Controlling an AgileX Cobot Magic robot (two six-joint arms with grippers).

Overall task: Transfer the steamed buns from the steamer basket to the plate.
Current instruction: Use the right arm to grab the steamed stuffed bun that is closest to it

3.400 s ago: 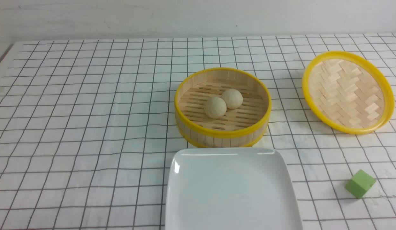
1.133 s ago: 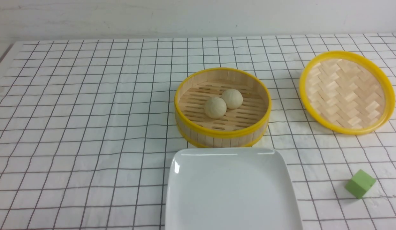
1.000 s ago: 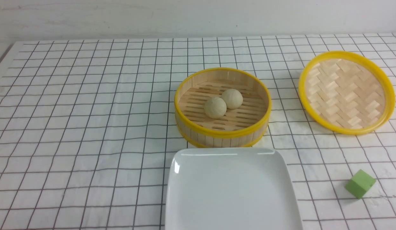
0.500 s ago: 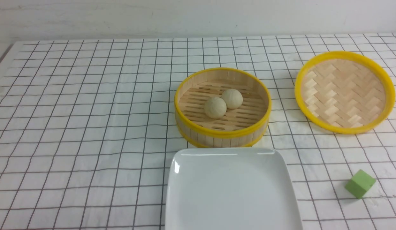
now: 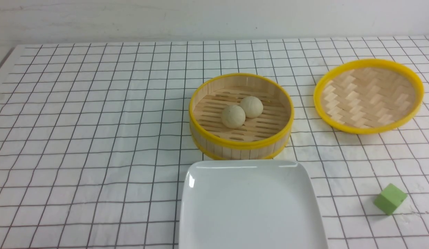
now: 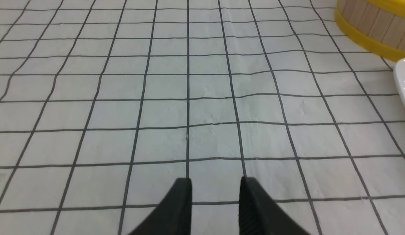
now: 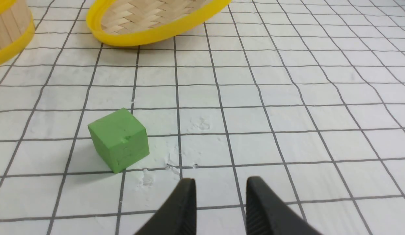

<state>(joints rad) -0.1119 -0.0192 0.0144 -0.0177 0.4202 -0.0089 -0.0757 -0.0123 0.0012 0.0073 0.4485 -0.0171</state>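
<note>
In the front view, two round, matte, off-white steamed buns [image 5: 233, 116] sit touching each other on the slatted floor of the round, yellow-rimmed bamboo steamer basket [image 5: 240, 145] at centre frame. The glossy white square plate [image 5: 250, 207] lies just below it. In the left wrist view, the left gripper [image 6: 215, 195] hangs with black fingers parted over the checked cloth [image 6: 202, 98], gripping nothing. In the right wrist view, the right gripper [image 7: 221, 195] is likewise parted, near a green cube [image 7: 119, 143].

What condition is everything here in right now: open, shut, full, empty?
Basket: open, two buns inside.
Buns: in the basket, touching each other.
Plate: empty.
Lid: off, rocking inside-up on the cloth.
Green block: loose on the cloth.
Left gripper: open, empty.
Right gripper: open, empty.
</note>
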